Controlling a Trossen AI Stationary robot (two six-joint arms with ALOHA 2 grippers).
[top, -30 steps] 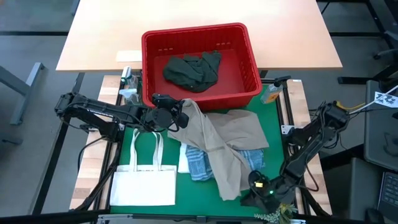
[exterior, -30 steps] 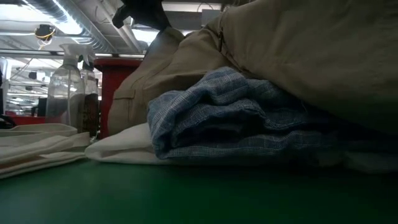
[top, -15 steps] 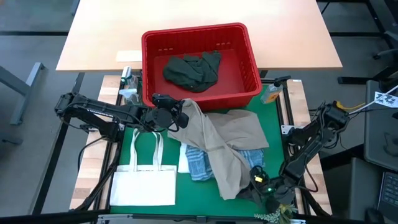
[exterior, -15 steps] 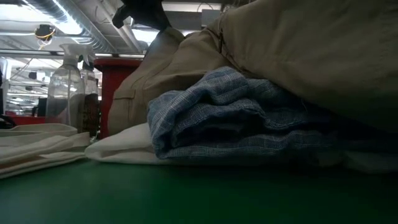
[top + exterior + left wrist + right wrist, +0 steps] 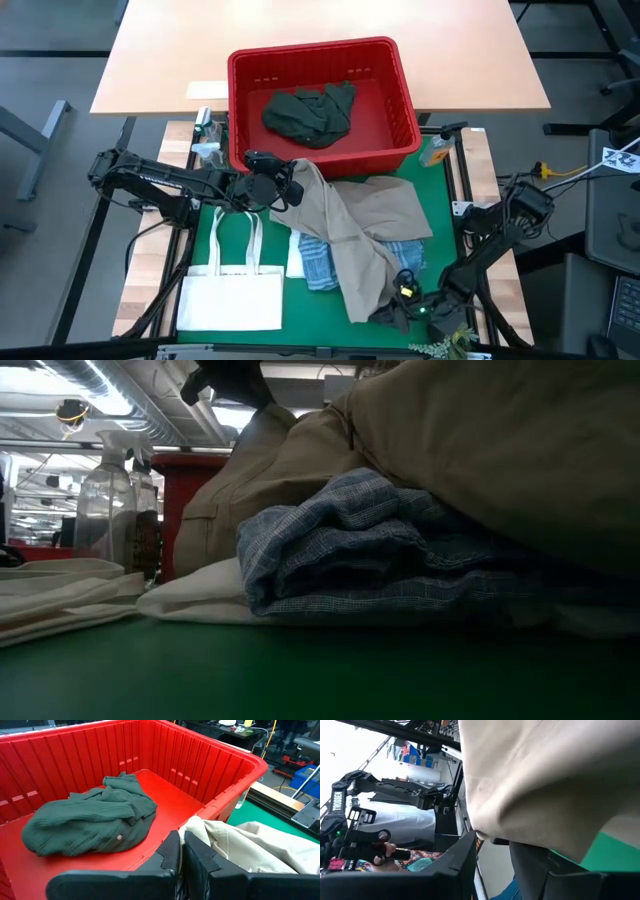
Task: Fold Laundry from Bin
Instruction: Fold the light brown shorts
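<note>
Beige garment (image 5: 365, 235) lies unfolded mid-mat; left gripper (image 5: 290, 187) is clamped on its corner, right gripper (image 5: 390, 312) is partly open beside its hem. Green garment (image 5: 308, 112) remains in the bin (image 5: 400, 75).

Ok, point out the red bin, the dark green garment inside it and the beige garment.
red bin (image 5: 405, 120), high view, right wall.
dark green garment (image 5: 305, 113), high view, middle of the bundle.
beige garment (image 5: 370, 215), high view, broad middle.
</note>
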